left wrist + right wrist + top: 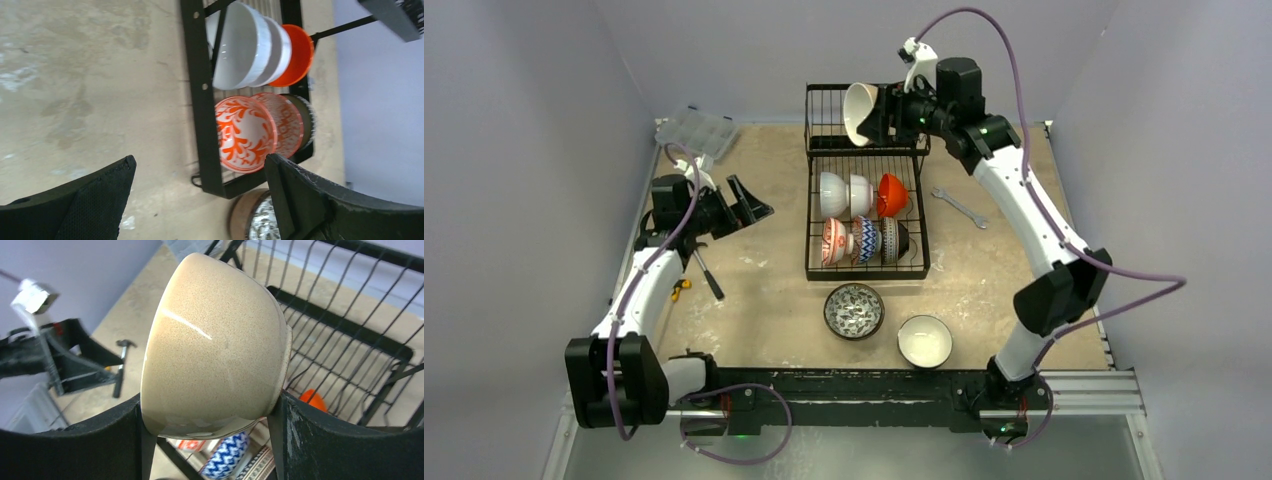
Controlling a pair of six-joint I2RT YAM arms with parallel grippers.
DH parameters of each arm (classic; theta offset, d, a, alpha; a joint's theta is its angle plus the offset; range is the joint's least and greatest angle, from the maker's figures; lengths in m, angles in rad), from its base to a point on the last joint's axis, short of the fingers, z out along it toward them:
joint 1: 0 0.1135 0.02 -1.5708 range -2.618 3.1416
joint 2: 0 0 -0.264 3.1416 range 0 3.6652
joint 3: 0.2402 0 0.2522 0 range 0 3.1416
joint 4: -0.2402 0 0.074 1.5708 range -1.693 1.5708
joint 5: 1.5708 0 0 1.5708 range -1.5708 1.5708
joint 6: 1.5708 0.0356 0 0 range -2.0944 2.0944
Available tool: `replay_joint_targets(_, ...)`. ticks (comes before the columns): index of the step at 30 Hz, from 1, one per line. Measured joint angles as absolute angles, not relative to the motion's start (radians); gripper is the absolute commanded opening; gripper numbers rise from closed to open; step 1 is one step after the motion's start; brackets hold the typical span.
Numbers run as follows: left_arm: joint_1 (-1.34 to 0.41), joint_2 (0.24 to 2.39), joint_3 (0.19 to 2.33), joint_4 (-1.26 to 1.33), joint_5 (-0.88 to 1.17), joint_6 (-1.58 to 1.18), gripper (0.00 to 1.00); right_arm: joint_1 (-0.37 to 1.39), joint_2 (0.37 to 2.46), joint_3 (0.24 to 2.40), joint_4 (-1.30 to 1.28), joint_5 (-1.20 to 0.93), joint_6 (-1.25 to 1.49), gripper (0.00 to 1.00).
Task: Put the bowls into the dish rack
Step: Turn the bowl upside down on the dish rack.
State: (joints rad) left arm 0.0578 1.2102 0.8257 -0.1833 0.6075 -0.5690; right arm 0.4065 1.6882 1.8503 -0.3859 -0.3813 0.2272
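Above dish rack [867, 274], right gripper [210, 412] clamps tan bowl [215, 340], tilted sideways; left gripper [200, 162] wide, empty.

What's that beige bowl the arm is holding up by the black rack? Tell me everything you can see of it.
The tan bowl is small, round and speckled, glossy like glazed ceramic, with a paler inside. It is tipped on its side, held in the air over the raised back tier of the dish rack. The right gripper clamps it between its two fingers; nothing else clearly touches it.
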Motion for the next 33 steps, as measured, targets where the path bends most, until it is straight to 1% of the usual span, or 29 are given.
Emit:
replay_joint_targets(8,0.049,1.125,0.755,-0.228,0.471,-0.449,0.97,0.408,1.905,2.167,-0.520,-0.234,0.128,0.00)
replay_joint_targets(14,0.041,1.128,0.754,-0.243,0.434,-0.423,0.97,0.432,1.993,2.330,-0.574,-0.110,0.066,0.00)
replay_joint_targets(22,0.038,1.143,0.754,-0.242,0.423,-0.422,0.96,0.551,2.013,2.346,-0.582,0.064,-0.057,0.00)
replay_joint_targets(33,0.035,1.143,0.754,-0.242,0.422,-0.422,0.95,0.710,2.097,2.349,-0.549,0.343,-0.279,0.00)
